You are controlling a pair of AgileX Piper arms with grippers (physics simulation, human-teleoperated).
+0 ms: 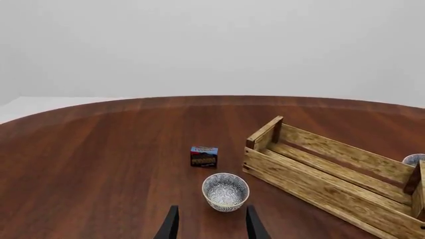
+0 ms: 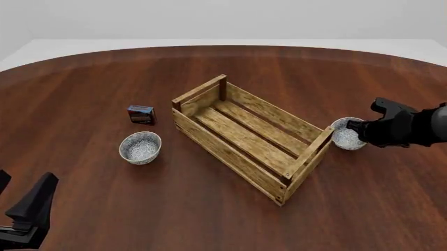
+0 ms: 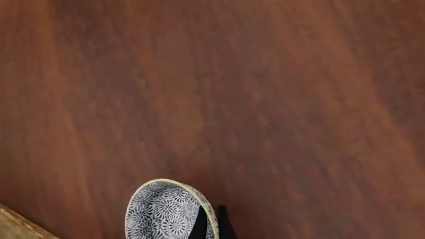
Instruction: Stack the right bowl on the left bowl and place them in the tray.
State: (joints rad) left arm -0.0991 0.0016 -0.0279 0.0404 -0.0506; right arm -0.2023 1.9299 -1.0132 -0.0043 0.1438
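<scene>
Wooden desk (image 2: 209, 219): your right tool (image 3: 212, 224) pinches the right bowl (image 3: 166, 211) rim; left tool (image 1: 211, 224) spread. Thin grip: bowl could tilt, strike adjacent tray (image 2: 244, 136).

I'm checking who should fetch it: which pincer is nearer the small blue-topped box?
Left. The left pincer hangs short of the left bowl, with the box just beyond; the right pincer is at the right bowl, across the tray.
</scene>
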